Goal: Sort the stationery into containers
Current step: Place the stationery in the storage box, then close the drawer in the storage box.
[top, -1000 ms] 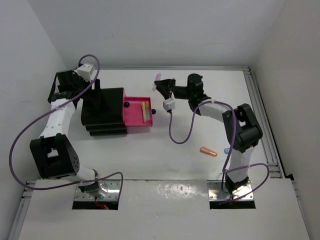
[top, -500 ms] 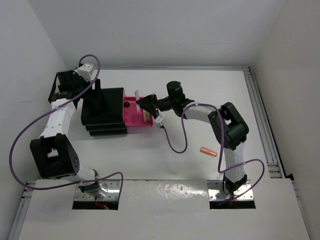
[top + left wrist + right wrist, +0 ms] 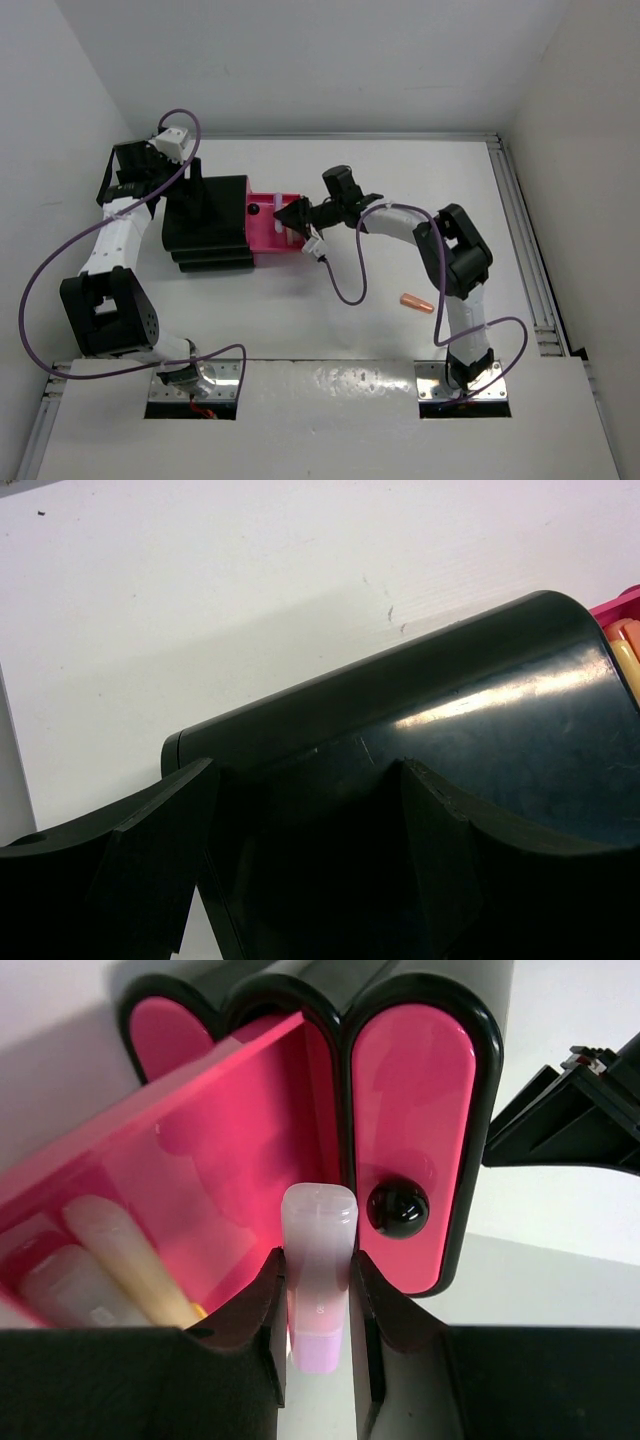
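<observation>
Scene: a two-arm robot sorts pens into a black stepped plastic drawer box (image 3: 210, 225) on a white tabletop (image 3: 400, 180).
Right end effector (image 3: 318, 1290): pinching a stubby pale-pink plastic highlighter (image 3: 318, 1260) across its barrel, one finger on each flat side.
Where the highlighter is: in the air at the mouth of the pulled-out glossy pink drawer (image 3: 220, 1110), just beside a shut pink drawer front with a round black knob (image 3: 398, 1206).
Already in the drawer: a pale yellow highlighter (image 3: 120, 1250) and at least one more beside it.
Left end effector (image 3: 300, 880): fingers spread wide, set over the back of the box; contact cannot be made out.
Waiting: an orange highlighter (image 3: 416, 303) lies on the tabletop near the right arm.
Handling: the highlighter looks light, stiff and smooth-skinned, so likely to slide in a loose grip but unlikely to crush.
Best hold: mid-barrel on the flat faces, as now, which leaves the tip free to drop in.
</observation>
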`<state>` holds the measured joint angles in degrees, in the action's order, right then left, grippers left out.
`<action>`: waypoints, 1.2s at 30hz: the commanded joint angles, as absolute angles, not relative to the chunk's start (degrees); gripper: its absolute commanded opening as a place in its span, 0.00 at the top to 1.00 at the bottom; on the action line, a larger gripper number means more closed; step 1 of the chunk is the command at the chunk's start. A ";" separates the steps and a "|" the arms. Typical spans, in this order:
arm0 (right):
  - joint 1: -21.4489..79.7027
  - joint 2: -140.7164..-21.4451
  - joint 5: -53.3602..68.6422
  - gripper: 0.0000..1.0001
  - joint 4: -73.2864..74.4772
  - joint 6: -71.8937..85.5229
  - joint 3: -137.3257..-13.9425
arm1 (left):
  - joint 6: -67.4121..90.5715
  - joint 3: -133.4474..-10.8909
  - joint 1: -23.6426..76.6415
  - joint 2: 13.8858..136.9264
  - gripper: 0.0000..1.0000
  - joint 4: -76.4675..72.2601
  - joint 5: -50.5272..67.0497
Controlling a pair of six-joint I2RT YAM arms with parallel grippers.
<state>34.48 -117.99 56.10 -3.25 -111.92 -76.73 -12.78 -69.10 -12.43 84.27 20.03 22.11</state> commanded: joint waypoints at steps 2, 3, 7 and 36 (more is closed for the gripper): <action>36.03 -119.53 55.55 1.00 -2.20 -117.25 -80.33 | -13.36 -64.60 -11.95 86.57 0.21 32.17 20.83; 36.04 -119.97 55.55 0.97 -2.20 -117.07 -80.94 | -13.45 -64.51 -11.95 86.66 0.21 32.17 21.00; 36.91 -120.50 54.84 0.86 -2.55 -116.81 -81.21 | -13.45 -64.42 -12.13 86.57 0.21 32.08 20.92; 28.66 -115.57 13.52 1.00 32.69 1.81 -107.68 | -13.89 -65.48 -12.75 87.63 0.22 34.01 22.50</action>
<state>30.26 -112.29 15.00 18.39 -21.45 -111.81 -13.32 -68.40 -12.53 83.90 19.44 23.35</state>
